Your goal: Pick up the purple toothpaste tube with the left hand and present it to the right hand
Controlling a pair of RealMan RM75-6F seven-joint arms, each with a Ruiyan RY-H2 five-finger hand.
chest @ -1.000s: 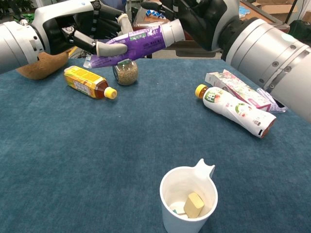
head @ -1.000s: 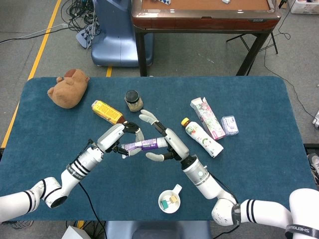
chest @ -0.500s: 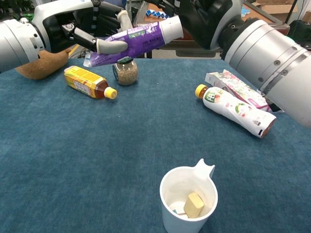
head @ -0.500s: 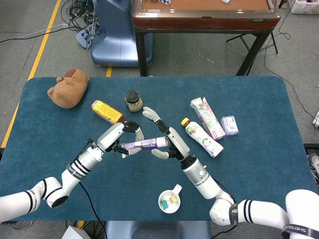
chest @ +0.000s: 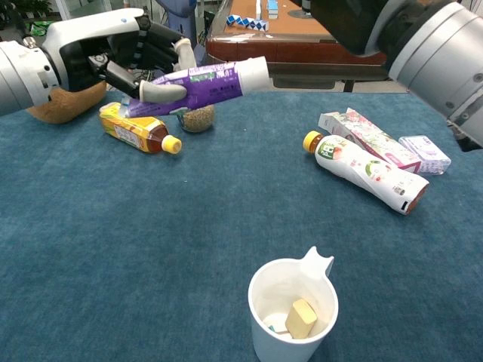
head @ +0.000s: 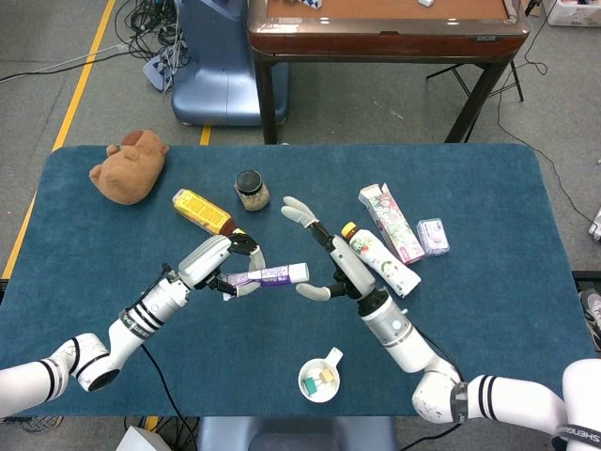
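Head view: purple toothpaste tube [head: 267, 276] held level above the blue table [head: 488, 310] in the grip of the left hand [head: 223, 263], white cap toward 3 o'clock; right hand [head: 329, 263] just beyond the cap, fingers spread wide, holding nothing. Chest view: same tube [chest: 198, 81] at 11 o'clock, clasped by the left hand [chest: 132, 56] above a yellow drink bottle [chest: 139, 127] and a glass jar [chest: 198, 118]; right hand itself cut off at 1 o'clock.

Left arm reaching in from lower left over the table; left hand [head: 218, 260] raised, fingers [chest: 160, 91] curled around the tail end of the purple toothpaste tube [head: 267, 275], held roughly level with cap end toward the right hand. Right arm reaching in from lower right; right hand [head: 324, 258] raised just beside the cap, fingers spread, holding nothing.
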